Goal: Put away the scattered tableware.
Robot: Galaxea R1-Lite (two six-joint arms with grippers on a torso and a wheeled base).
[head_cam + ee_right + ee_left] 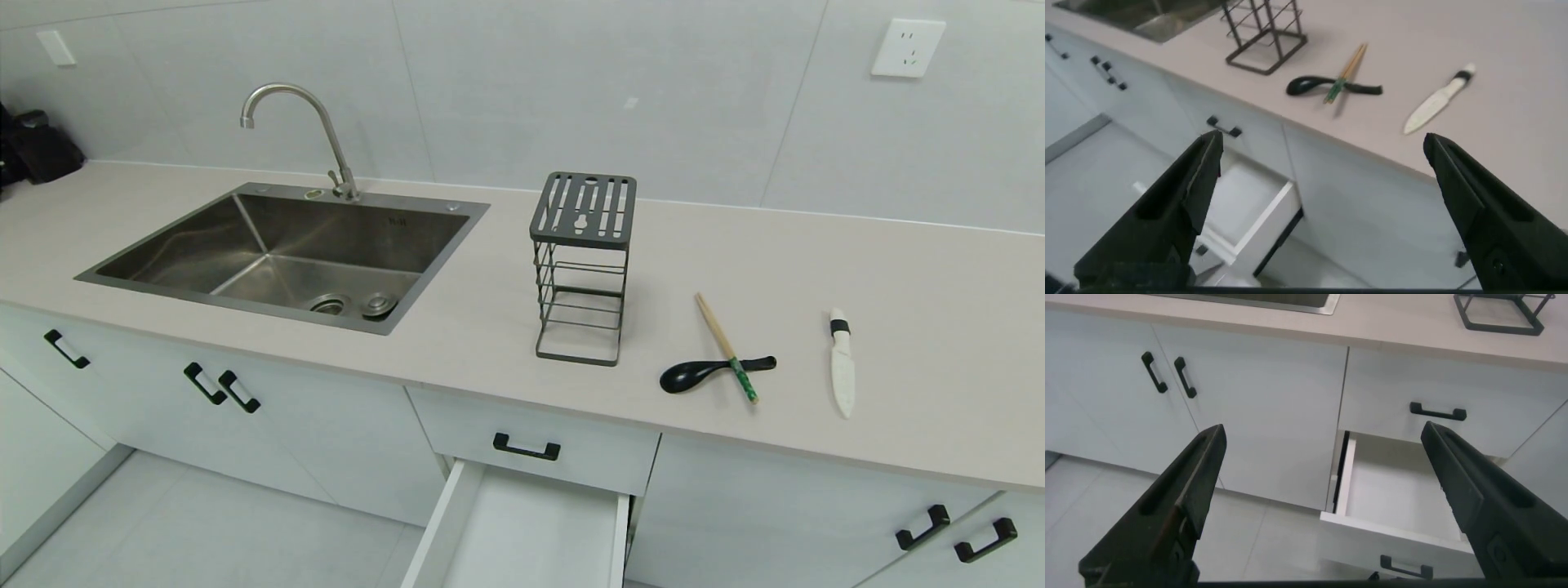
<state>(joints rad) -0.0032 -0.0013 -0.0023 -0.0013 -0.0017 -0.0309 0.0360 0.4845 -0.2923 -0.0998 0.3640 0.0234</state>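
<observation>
On the counter's right half lie a black spoon (709, 372) (1323, 86), a pair of chopsticks (726, 346) (1345, 71) crossing its handle, and a white knife (841, 370) (1440, 100) with a black band. A dark wire rack (581, 268) (1264, 29) stands upright left of them. My left gripper (1327, 498) hangs open below counter height, in front of the cabinets and the pulled-out drawer (1396, 502) (522, 531). My right gripper (1327, 204) is open too, held out in front of the counter edge, apart from the tableware.
A steel sink (277, 249) with a curved tap (298, 131) takes up the counter's left part. White cabinet doors with black handles (220, 388) (1167, 371) run below. A wall socket (906, 47) sits at the back right. Bare counter lies around the rack.
</observation>
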